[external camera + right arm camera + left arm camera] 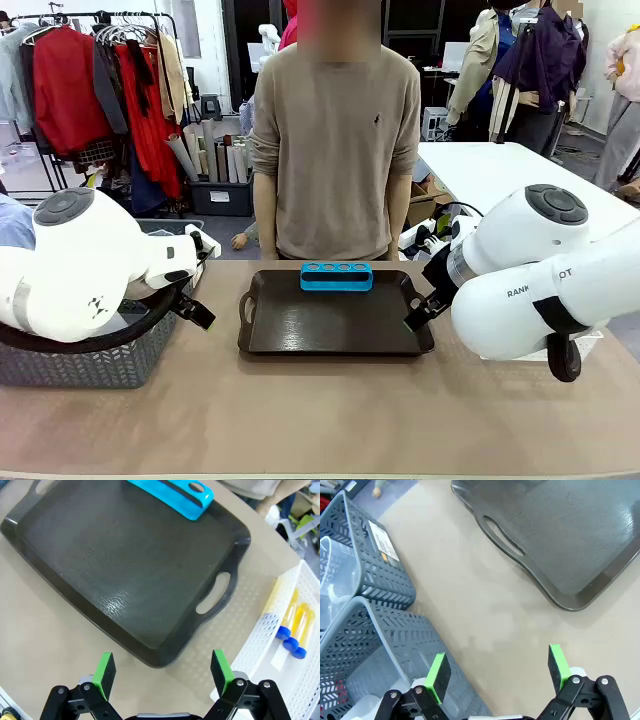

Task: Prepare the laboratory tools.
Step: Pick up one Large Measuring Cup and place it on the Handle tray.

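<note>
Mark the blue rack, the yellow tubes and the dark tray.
blue rack [336, 281]: front view, front wall.
yellow tubes [300, 619]: right wrist view, one tube's yellow body.
dark tray [125, 575]: right wrist view, bare floor.

We see a dark tray [335, 320] in the middle of the tan table [320, 420], with two grey baskets [385, 580] touching each other at its left and a white mesh basket [257, 640] just beside its right handle. At the far side stands a person [335, 150] in a beige sweater, and a clothes rack [100, 80] is behind at the far left.
</note>
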You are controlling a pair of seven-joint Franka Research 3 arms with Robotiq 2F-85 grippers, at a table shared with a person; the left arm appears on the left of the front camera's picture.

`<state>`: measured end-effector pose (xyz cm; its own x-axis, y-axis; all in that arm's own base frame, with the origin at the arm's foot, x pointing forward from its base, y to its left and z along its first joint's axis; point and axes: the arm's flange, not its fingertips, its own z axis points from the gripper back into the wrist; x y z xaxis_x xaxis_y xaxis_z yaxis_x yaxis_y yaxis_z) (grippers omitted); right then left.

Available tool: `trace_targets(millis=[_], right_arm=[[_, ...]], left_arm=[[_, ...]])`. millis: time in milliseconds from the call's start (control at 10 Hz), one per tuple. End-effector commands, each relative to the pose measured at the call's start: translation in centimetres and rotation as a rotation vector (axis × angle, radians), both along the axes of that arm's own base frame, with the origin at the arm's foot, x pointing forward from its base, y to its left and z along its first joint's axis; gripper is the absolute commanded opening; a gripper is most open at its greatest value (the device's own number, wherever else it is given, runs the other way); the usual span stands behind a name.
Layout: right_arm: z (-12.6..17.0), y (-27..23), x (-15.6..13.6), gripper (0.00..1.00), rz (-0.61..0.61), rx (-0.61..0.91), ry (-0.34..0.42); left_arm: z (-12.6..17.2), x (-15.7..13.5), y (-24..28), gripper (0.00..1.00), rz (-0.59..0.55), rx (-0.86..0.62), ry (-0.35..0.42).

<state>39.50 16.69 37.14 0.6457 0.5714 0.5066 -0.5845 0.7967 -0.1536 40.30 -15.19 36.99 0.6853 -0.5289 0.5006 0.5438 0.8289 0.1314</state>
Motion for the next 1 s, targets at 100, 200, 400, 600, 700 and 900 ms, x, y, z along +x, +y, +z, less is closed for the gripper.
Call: trace_targets(millis=[100, 200, 400, 600, 700, 900], right_arm=[[0.0, 0.0, 0.0, 1.0, 0.0, 0.0, 0.0], [0.0, 0.0, 0.0, 1.0, 0.0, 0.0, 0.0], [0.0, 0.0, 0.0, 1.0, 0.0, 0.0, 0.0], [0.0, 0.0, 0.0, 1.0, 0.0, 0.0, 0.0], [0.0, 0.0, 0.0, 1.0, 0.0, 0.0, 0.0], [0.0, 0.0, 0.0, 1.0, 0.0, 0.0, 0.0]], left_arm=[[0.01, 0.0, 0.0, 1.0, 0.0, 0.0, 0.0], [0.01, 0.0, 0.0, 1.0, 0.0, 0.0, 0.0], [0.01, 0.0, 0.0, 1.0, 0.0, 0.0, 0.0], [0.01, 0.0, 0.0, 1.0, 0.0, 0.0, 0.0], [0.01, 0.0, 0.0, 1.0, 0.0, 0.0, 0.0], [0.01, 0.0, 0.0, 1.0, 0.0, 0.0, 0.0]])
